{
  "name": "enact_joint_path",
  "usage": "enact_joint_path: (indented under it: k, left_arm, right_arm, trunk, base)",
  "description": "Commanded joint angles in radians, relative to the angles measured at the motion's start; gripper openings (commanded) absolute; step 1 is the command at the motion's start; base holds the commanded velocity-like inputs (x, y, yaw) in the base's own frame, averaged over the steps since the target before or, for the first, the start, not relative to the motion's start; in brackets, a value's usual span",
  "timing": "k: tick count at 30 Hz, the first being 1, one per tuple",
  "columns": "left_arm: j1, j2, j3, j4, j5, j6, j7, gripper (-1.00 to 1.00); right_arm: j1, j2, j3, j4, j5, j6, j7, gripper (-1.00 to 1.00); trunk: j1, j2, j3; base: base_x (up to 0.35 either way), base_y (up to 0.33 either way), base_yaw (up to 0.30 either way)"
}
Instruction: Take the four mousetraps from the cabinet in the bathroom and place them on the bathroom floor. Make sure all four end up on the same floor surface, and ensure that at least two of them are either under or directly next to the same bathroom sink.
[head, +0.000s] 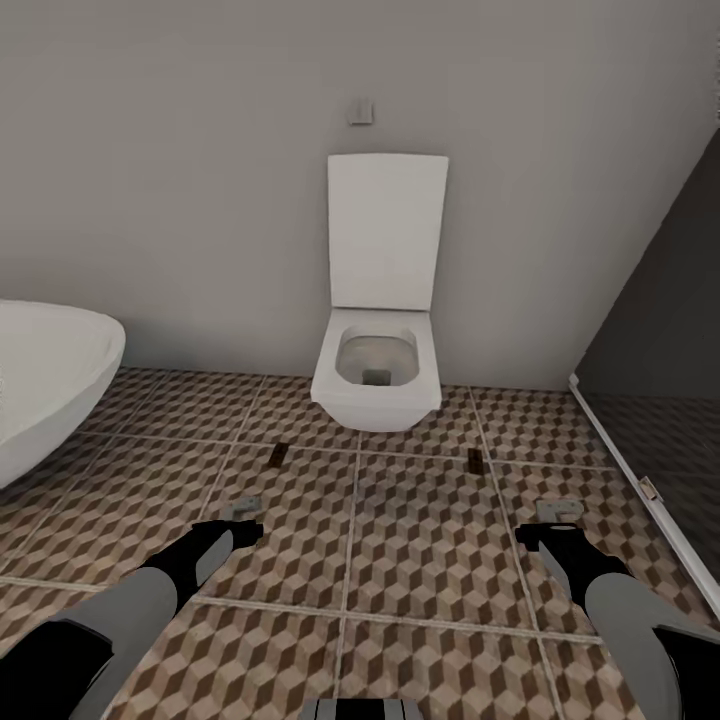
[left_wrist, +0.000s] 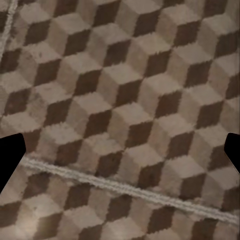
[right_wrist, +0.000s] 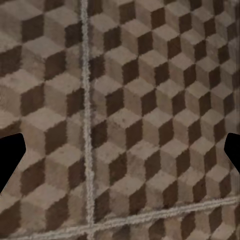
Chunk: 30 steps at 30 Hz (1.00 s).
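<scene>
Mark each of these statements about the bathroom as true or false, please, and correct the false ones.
1. The toilet lid is up. True.
2. The bathtub is to the right of the toilet. False: it is at the left edge of the head view.
3. The left gripper holds a mousetrap. False: both wrist views show open fingers with only floor tiles between them.
4. The right gripper hangs over the tiled floor. True.
5. The floor has plain white tiles. False: they carry a brown and beige cube pattern.
</scene>
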Motion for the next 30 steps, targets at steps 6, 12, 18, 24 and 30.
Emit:
enact_joint_path:
  k: [6, 12, 18, 24, 30]
  left_arm:
    - [0.0, 0.001, -0.008, -0.003, 0.014, 0.005, 0.005, 1.0]
    - [0.0, 0.0, -0.008, 0.001, 0.015, 0.005, 0.004, 1.0]
    - [0.0, 0.0, -0.008, 0.003, 0.015, 0.005, 0.004, 1.0]
    - [0.0, -0.001, -0.008, 0.004, 0.015, 0.005, 0.004, 1.0]
    - [0.0, -0.001, -0.008, 0.004, 0.015, 0.005, 0.004, 1.0]
  right_arm:
    - [0.0, 0.001, -0.005, -0.002, 0.01, 0.006, 0.0, 1.0]
    - [0.0, 0.002, -0.005, -0.002, 0.009, 0.006, 0.0, 1.0]
    - [0.0, 0.002, -0.005, -0.002, 0.009, 0.006, 0.0, 1.0]
    - [0.0, 0.002, -0.006, -0.002, 0.009, 0.004, -0.001, 1.0]
    - [0.0, 0.002, -0.007, -0.002, 0.009, 0.004, -0.001, 1.0]
  trunk:
    - [-0.003, 0.001, 0.023]
    - [-0.006, 0.003, 0.046]
    - [-0.008, 0.004, 0.069]
    - [-0.011, 0.005, 0.098]
    - [-0.014, 0.007, 0.13]
  base:
    - [0.0, 0.0, 0.0]
    - [0.0, 0.0, 0.0]
    - [0.0, 0.0, 0.0]
    - [0.0, 0.0, 0.0]
    - [0.0, 0.0, 0.0]
